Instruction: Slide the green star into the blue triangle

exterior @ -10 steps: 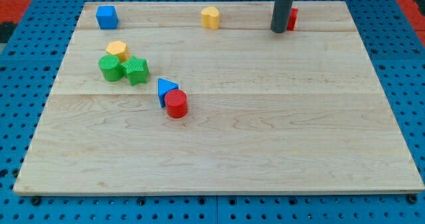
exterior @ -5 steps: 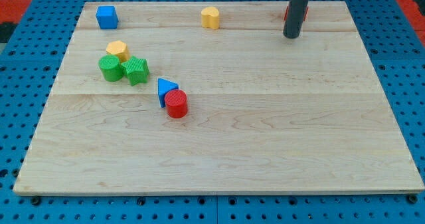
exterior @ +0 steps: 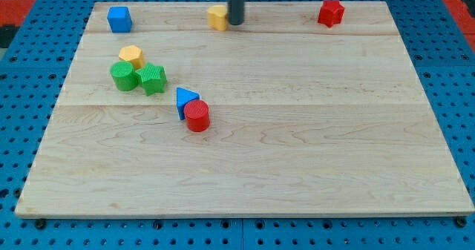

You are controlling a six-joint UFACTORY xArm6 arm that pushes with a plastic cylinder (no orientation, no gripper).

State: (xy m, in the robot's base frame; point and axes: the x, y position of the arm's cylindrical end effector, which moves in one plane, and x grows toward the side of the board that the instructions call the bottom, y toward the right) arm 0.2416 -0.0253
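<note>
The green star point(exterior: 152, 78) lies on the board's left part, touching a green cylinder point(exterior: 123, 76) on its left. The blue triangle point(exterior: 185, 101) lies a short way down and to the right of the star, apart from it, with a red cylinder point(exterior: 197, 116) touching its lower right side. My tip point(exterior: 235, 22) is near the view's top centre, against the right side of a yellow block point(exterior: 217, 17), far above and to the right of the star.
A yellow hexagon point(exterior: 131, 56) sits just above the green cylinder. A blue cube point(exterior: 119, 18) is at the top left and a red star point(exterior: 331, 12) at the top right. The wooden board point(exterior: 297, 146) lies on a blue pegboard.
My tip has swung from beside the red star at the top right leftwards to the yellow block, which has shifted a little left. The red star is now uncovered.
</note>
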